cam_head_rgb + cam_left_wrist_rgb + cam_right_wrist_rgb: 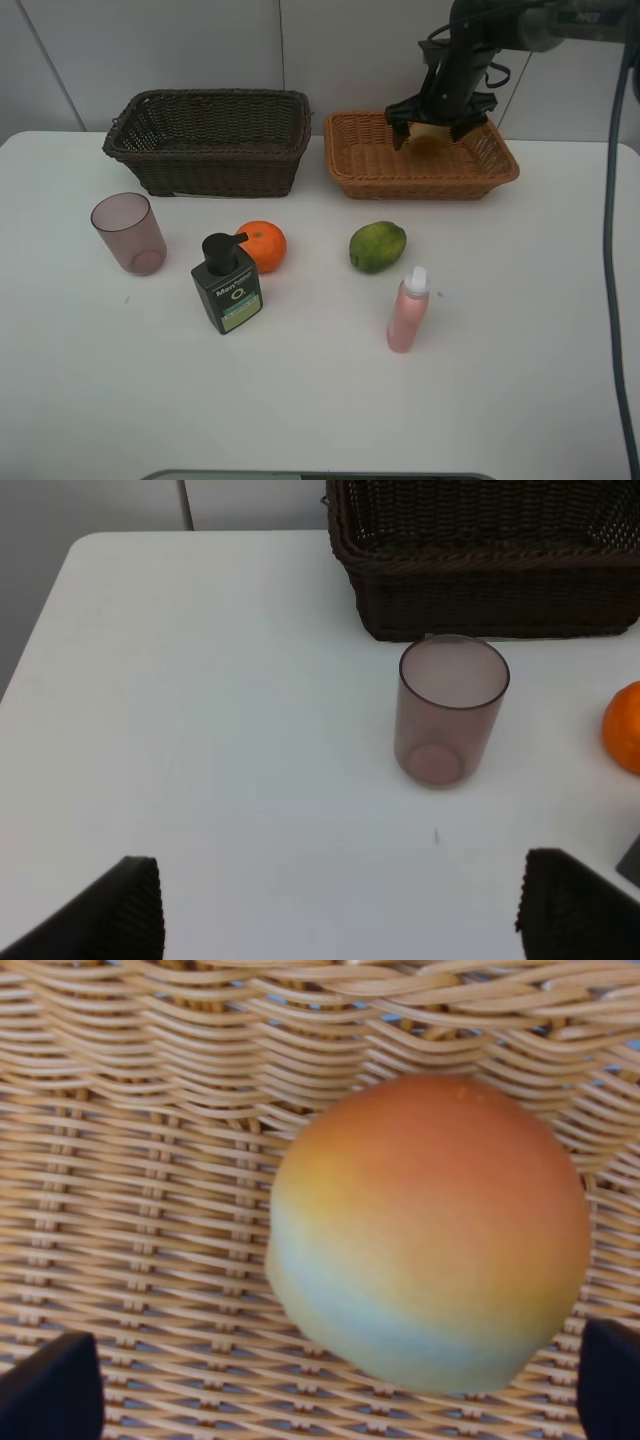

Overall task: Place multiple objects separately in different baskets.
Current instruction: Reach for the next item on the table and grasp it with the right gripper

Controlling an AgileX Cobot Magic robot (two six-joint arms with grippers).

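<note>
Left gripper (340, 910): only the tips show, wide apart, holding nothing, pink cup (452, 710) beyond them. Orange (625, 728) cut off. Peach (430, 1230) mostly hidden from above, lying in tan basket (420, 185), far right. Right gripper (430, 135) spread wide astride it, no grip seen.

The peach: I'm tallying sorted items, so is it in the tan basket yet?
In. The peach lies on the woven floor of the tan basket, within its rim, below the open right gripper.
</note>
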